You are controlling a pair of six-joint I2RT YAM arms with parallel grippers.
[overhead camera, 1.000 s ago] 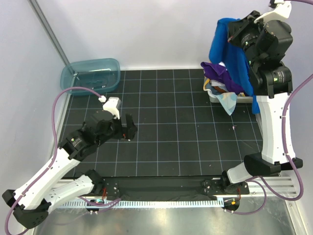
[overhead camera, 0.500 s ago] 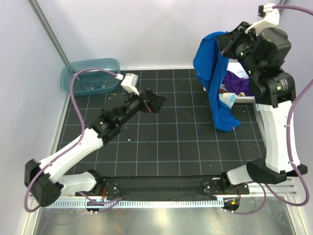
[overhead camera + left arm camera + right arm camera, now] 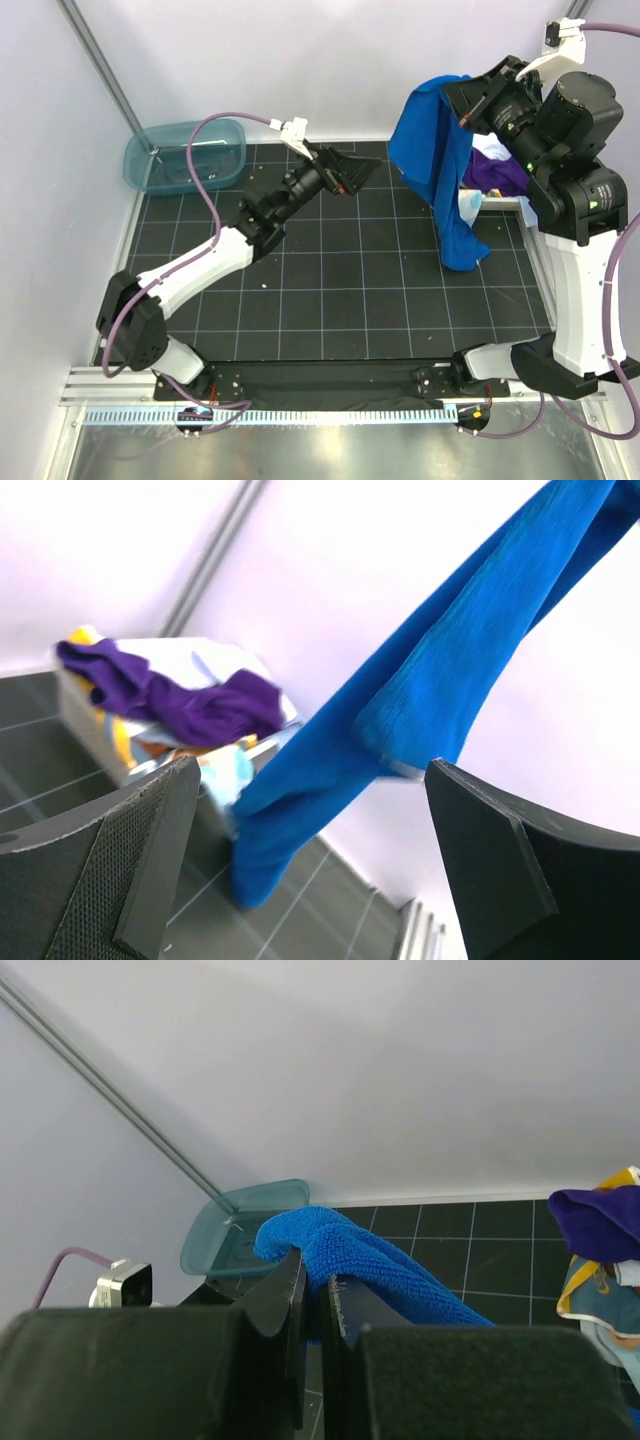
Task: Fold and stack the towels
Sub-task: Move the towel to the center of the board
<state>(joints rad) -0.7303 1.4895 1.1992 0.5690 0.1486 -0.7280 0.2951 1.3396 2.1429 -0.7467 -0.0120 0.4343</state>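
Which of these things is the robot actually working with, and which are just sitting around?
Job: blue towel in the right gripper; purple towel in the basket; left gripper, open.
Lying about: tub.

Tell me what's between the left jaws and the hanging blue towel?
Nothing. In the top view only bare black table separates the left jaws from the blue towel; the left wrist view agrees.

left arm [image 3: 215, 255] stretched far forward and rightward, elbow low, left tool [image 3: 352, 175] with fingers spread wide, holding nothing, right arm [image 3: 580, 270] standing tall, wrist raised high, right tool [image 3: 466, 100] pinched tight on hanging blue towel [image 3: 440, 180]
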